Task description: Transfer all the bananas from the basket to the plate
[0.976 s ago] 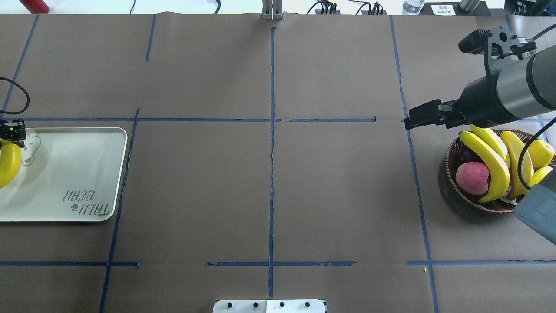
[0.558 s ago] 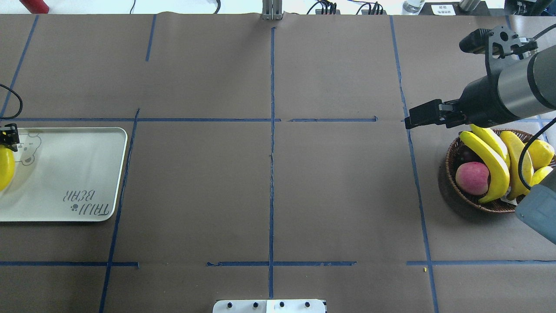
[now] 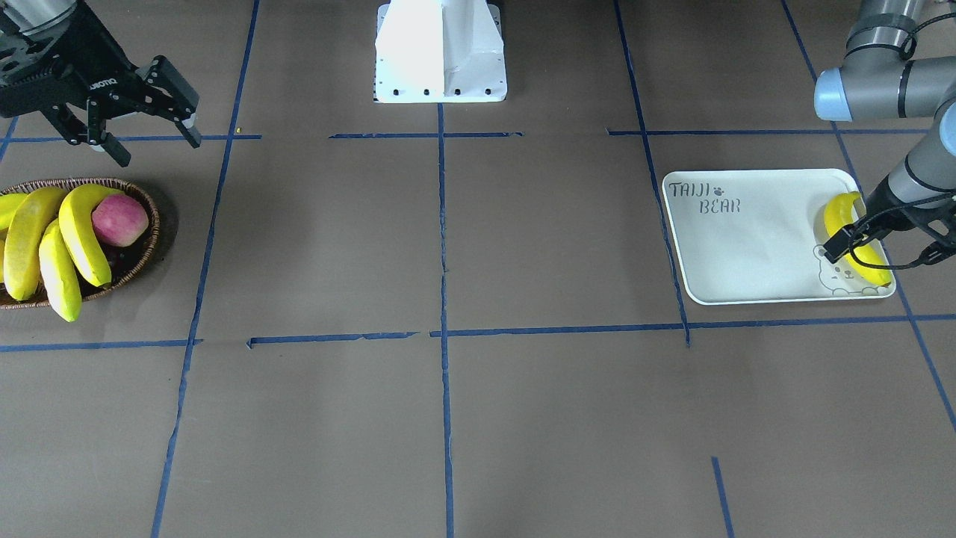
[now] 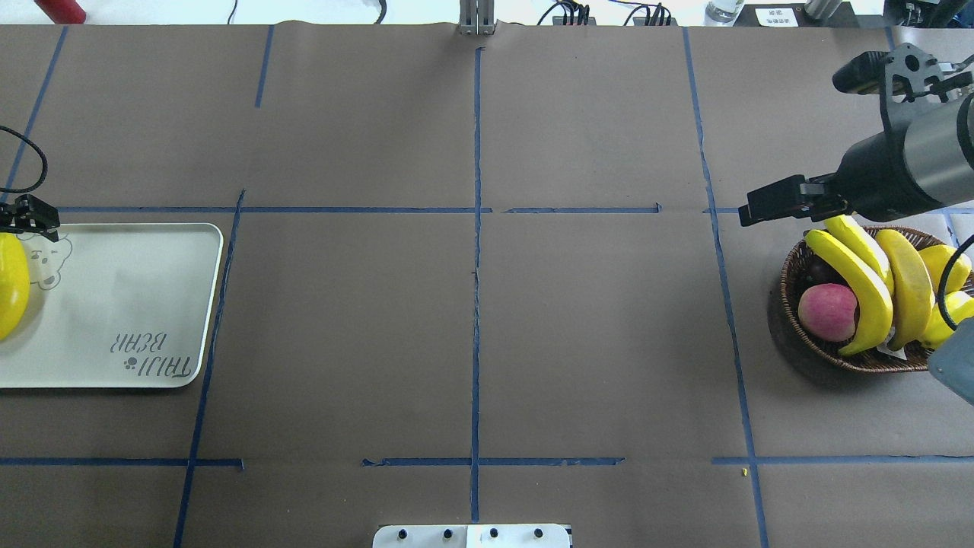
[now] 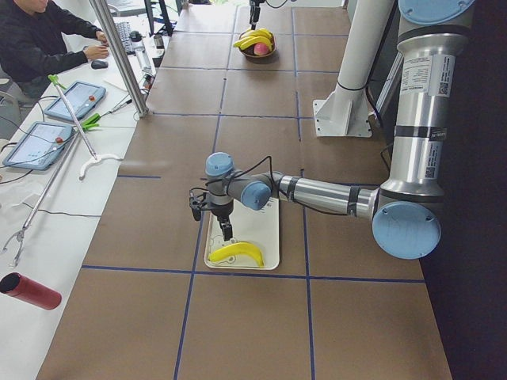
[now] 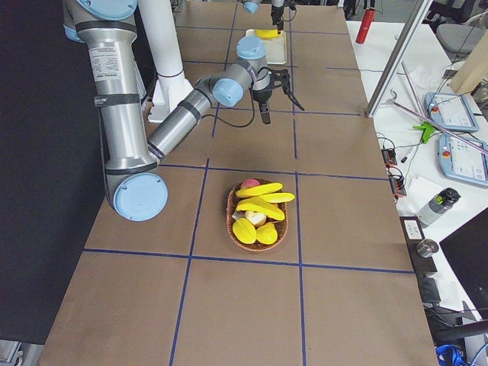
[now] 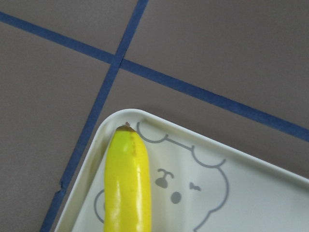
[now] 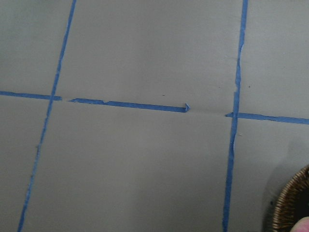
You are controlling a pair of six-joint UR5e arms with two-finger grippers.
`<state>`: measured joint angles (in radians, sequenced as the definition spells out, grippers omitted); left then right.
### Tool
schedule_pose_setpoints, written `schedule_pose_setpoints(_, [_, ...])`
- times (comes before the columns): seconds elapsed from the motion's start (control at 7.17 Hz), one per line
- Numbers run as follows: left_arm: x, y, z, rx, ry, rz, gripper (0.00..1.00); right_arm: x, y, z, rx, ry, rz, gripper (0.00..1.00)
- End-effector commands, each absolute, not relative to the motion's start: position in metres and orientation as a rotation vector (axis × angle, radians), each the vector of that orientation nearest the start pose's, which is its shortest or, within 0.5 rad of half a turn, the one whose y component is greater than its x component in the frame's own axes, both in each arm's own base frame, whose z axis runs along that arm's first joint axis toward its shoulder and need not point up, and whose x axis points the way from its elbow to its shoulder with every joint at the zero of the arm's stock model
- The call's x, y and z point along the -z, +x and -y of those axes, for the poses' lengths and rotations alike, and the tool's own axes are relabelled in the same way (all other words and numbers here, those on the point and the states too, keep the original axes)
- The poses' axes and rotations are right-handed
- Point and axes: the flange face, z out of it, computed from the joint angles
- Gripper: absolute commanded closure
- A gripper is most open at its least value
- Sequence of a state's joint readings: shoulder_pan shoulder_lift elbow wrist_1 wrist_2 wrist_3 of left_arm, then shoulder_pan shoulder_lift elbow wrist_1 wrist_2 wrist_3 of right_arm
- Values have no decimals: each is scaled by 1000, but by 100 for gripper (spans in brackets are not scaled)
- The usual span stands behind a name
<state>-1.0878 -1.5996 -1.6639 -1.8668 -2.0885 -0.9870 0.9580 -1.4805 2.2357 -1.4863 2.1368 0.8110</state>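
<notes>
1 banana (image 3: 872, 267) lay on plate (image 3: 747, 254); 3 bananas (image 3: 78, 228) sat in basket (image 3: 146, 217), not moved yet. Right gripper (image 3: 157, 151) was spread beside basket. Left gripper (image 3: 840, 245) hung over plate, couldn't tell whether spread or pressed together.

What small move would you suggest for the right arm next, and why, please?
Probably shift the right tool over the basket and lower onto the nearest banana: it hangs open and empty beside the rim, and three bananas lie inside.

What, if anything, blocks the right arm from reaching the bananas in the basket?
Probably nothing, so yes: the right gripper hangs open near the basket, empty, and the bananas lie uppermost, the apple beside rather than over them.
</notes>
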Motion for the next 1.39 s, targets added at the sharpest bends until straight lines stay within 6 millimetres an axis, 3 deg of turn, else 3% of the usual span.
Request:
schedule_pose_setpoints(0.0, [-496, 170, 503, 411, 37, -756, 0, -373, -138, 406, 153, 253, 846, 0])
schedule_pose_setpoints(0.14, [-467, 173, 497, 398, 47, -775, 0, -395, -126, 398, 174, 233, 820, 0])
schedule_pose_setpoints(0.28, [-437, 178, 502, 386, 44, -797, 0, -427, -105, 383, 189, 206, 804, 0])
schedule_pose_setpoints(0.42, [-417, 184, 508, 397, 27, -822, 0, -455, -93, 382, 222, 241, 798, 0])
schedule_pose_setpoints(0.7, [-397, 214, 506, 419, -2, -849, 0, -502, -95, 394, 199, 202, 753, 3])
schedule_pose_setpoints(0.84, [-391, 218, 506, 417, -2, -858, 0, -522, -98, 399, 176, 163, 739, 16])
schedule_pose_setpoints(1.12, [-389, 218, 507, 416, 2, -860, 0, -542, -100, 400, 162, 120, 724, 35])
schedule_pose_setpoints(1.26, [-391, 218, 507, 417, 0, -858, 0, -547, -104, 401, 160, 105, 723, 37])
